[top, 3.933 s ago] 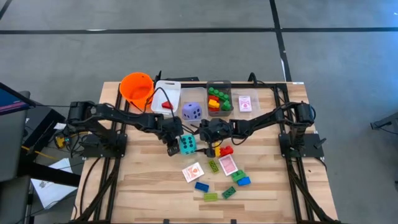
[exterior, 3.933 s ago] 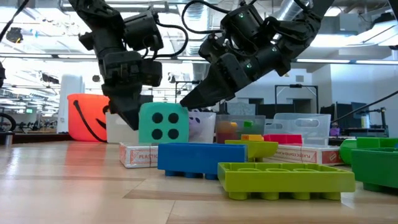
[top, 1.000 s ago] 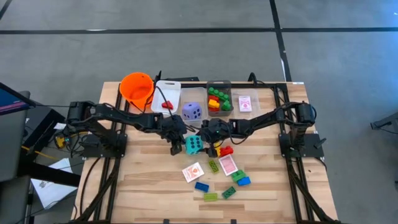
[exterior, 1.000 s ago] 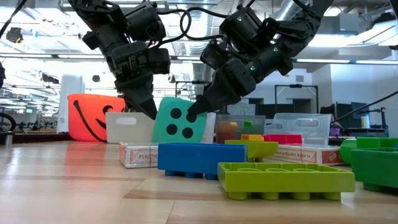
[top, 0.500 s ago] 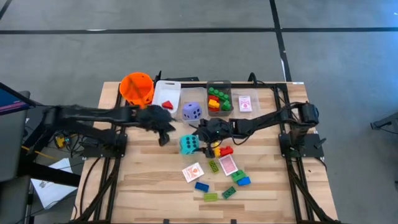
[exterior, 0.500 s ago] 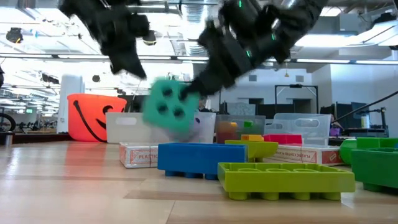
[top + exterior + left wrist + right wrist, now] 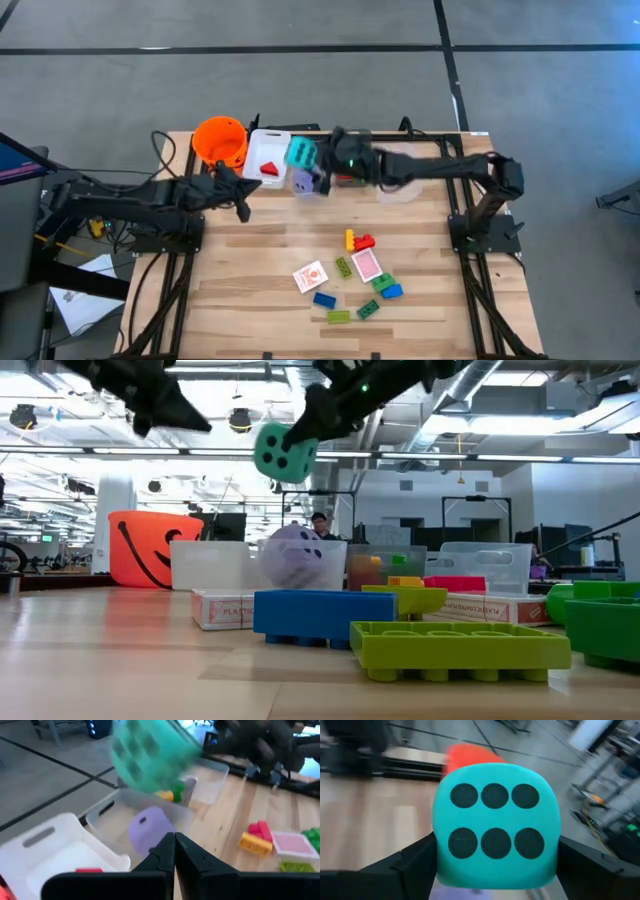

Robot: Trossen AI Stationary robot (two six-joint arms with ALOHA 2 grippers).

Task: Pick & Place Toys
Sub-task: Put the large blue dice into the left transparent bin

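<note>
On the pale plank table (image 7: 250,270), seen from above amid grey floor, we note the right gripper (image 7: 312,160) clamped on the teal die (image 7: 301,153) over the clear bins (image 7: 352,140), the purple die (image 7: 303,180) just below; bricks (image 7: 358,241) and cards (image 7: 311,276) lie scattered nearer. The left gripper (image 7: 243,207), fingers pressed together and empty, sits near the orange bucket (image 7: 220,141). At table height, a lit workshop stands behind; the die hangs high above the bins, dark pips showing. A card box (image 7: 222,610) bears lettering we cannot read. The right wrist view shows six pips between spread fingers (image 7: 407,862).
</note>
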